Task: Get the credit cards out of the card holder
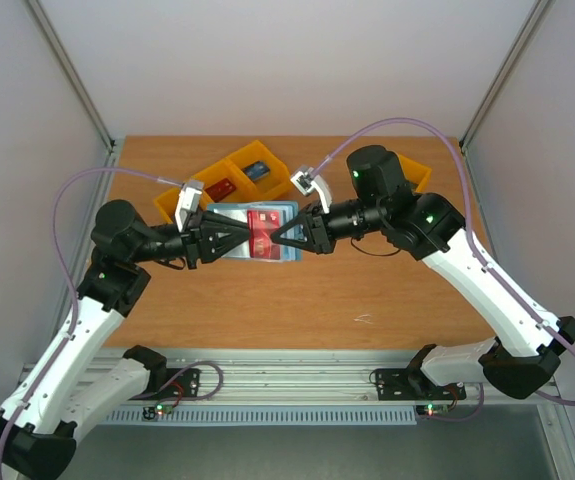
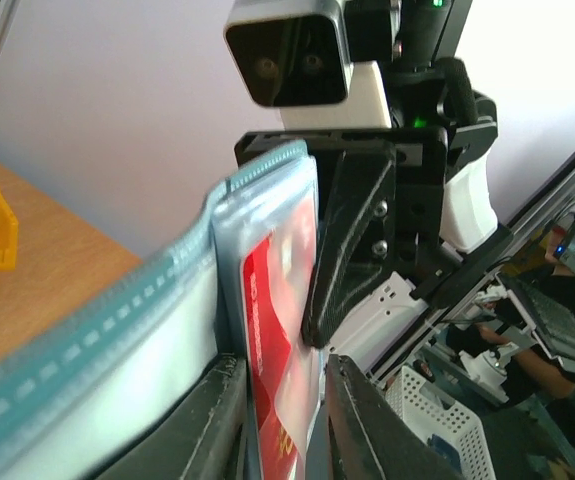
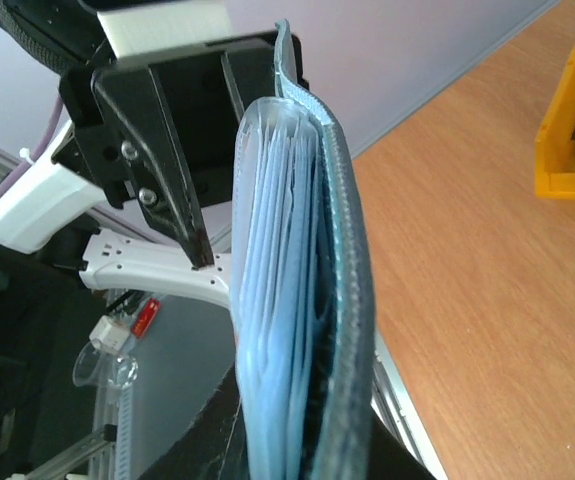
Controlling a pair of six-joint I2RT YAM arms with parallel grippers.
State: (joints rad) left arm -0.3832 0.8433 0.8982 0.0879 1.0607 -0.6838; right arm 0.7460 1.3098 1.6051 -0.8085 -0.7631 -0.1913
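Note:
The blue-teal card holder (image 1: 229,215) hangs open above the table between both grippers. A red credit card (image 1: 264,232) sits in its inner clear pocket. My left gripper (image 1: 235,235) reaches in from the left. In the left wrist view its fingers (image 2: 367,430) straddle the pocket with the red card (image 2: 272,300), a thin gap beside it. My right gripper (image 1: 282,237) comes from the right. In the right wrist view its jaws (image 3: 302,450) pinch the stacked light-blue pockets and teal cover of the card holder (image 3: 297,250).
Orange bins (image 1: 232,180) stand behind the card holder, one holding a red card (image 1: 220,188), one a blue card (image 1: 258,171). Another orange bin (image 1: 417,178) sits behind the right arm. White walls close in the left, right and back of the wooden table (image 1: 367,290).

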